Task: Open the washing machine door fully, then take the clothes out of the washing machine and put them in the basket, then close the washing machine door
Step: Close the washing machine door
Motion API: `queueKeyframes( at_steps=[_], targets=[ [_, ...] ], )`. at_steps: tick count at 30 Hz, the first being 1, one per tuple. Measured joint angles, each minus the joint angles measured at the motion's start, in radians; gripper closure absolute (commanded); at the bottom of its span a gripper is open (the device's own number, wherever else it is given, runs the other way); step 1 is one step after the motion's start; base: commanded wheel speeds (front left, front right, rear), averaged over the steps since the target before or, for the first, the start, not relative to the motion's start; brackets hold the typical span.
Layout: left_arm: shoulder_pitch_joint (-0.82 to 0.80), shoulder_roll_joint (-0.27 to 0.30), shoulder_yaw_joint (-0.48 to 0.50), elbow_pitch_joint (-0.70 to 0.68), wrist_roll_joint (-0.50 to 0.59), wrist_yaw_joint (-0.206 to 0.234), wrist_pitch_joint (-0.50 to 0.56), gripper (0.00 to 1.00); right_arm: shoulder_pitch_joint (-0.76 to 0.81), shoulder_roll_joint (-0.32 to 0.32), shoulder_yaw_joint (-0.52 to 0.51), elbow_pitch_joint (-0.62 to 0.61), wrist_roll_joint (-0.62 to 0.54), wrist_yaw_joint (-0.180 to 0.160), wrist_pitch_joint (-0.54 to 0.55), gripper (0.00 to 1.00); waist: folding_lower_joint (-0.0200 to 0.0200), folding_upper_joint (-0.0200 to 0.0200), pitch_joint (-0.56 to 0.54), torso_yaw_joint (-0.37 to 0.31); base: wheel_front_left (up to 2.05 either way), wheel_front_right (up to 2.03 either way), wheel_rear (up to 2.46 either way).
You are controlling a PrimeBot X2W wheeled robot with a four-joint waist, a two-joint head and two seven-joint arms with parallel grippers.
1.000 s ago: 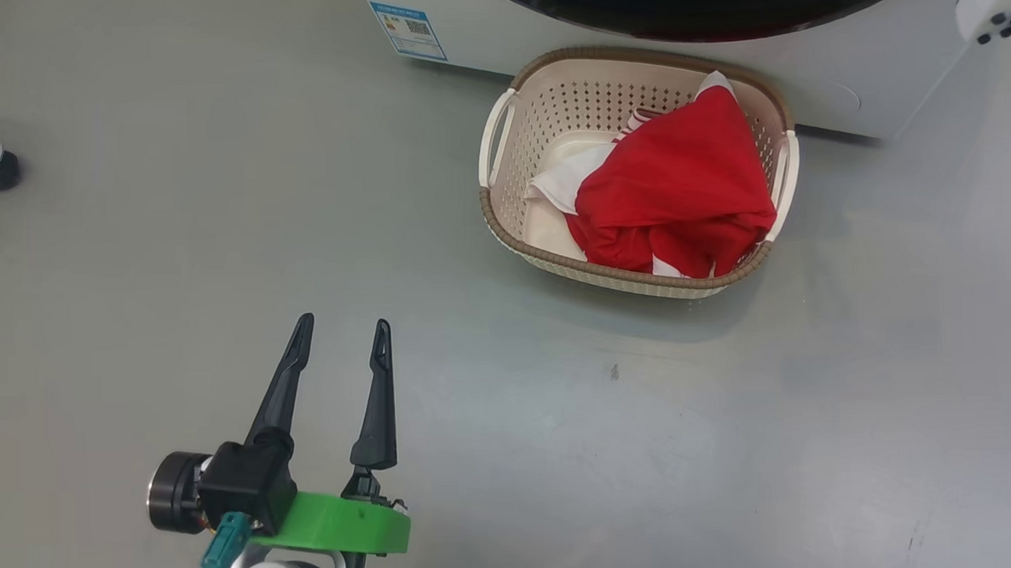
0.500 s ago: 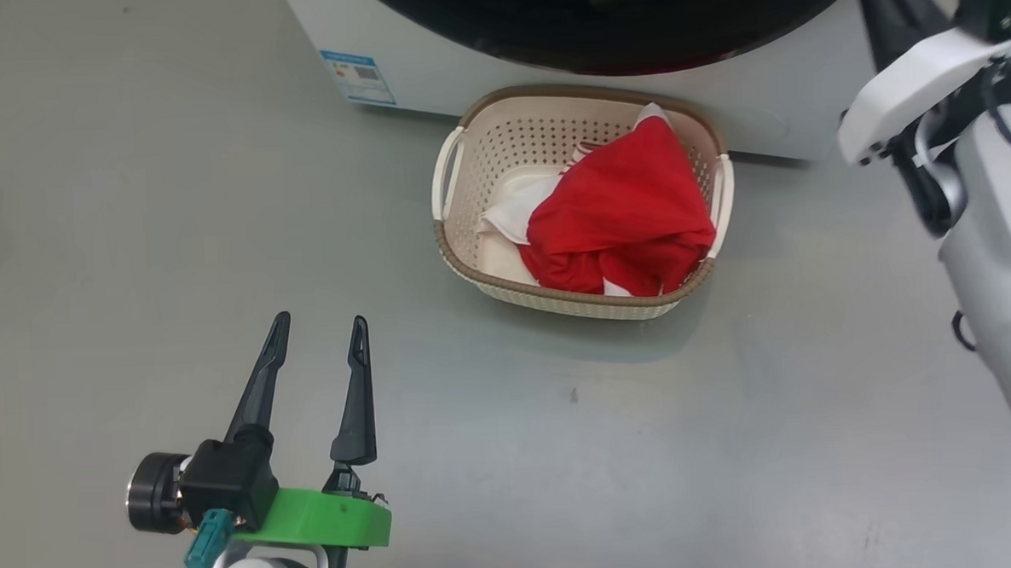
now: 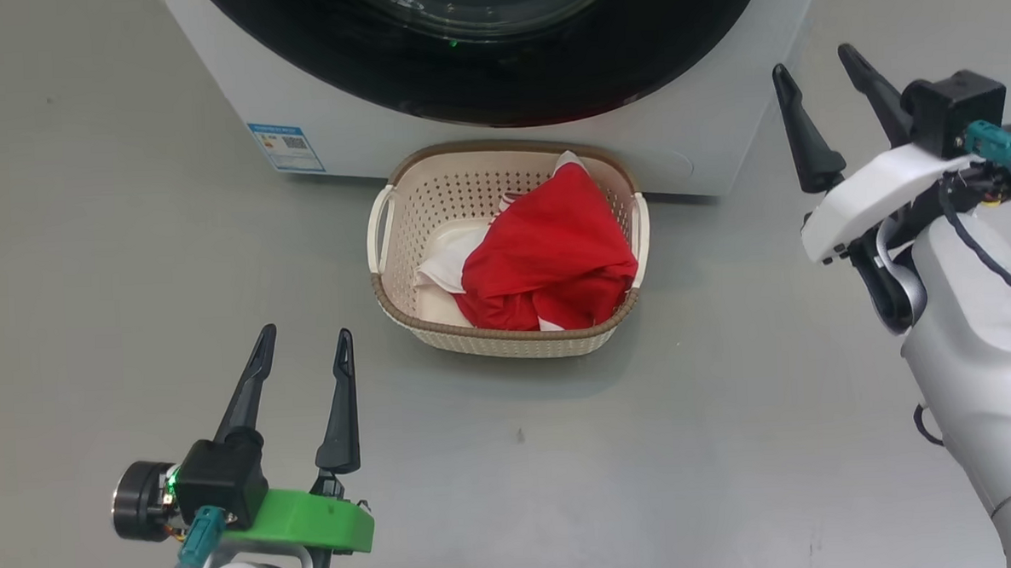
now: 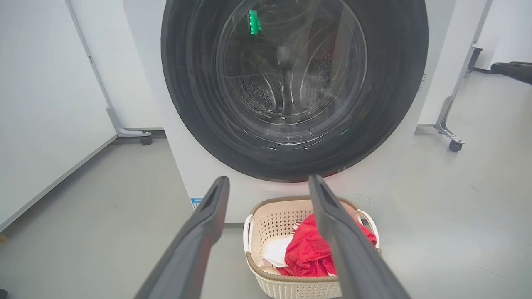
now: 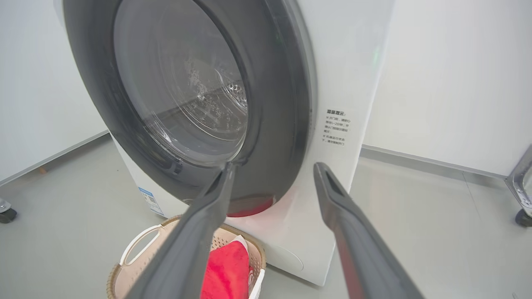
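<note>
Ahead-right of our spread, empty left tool [image 3: 305, 331], the basket [image 3: 508, 345] holds the clothes [image 3: 547, 265]; beyond, the washing machine door [image 3: 497, 88] looks shut. Our right tool [image 3: 812, 59], also spread, holds nothing. We judge closing done; next, confirm it latched.

The top edge of the head view cuts off the washing machine door [image 3: 497, 79]. The words on the blue sticker [image 3: 286, 147] and the printed label [image 5: 336, 128] are too small to read. A finger [image 4: 341, 236] of the left end effector [image 4: 268, 181] hides part of the clothes [image 4: 305, 253]. The right wrist view cuts off the basket [image 5: 124, 284] at the bottom.
</note>
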Motion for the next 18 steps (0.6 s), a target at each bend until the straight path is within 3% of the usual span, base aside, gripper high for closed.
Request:
queueKeyframes(
  at_steps=[18],
  targets=[
    [0.05, 0.032, 0.014, 0.026, 0.0, 0.0, 0.029, 0.0, 0.295, 0.04, -0.113, -0.169, 0.056, -0.012, 0.0, 0.0, 0.0, 0.0, -0.122, -0.106, 0.0, 0.0, 0.0]
  ],
)
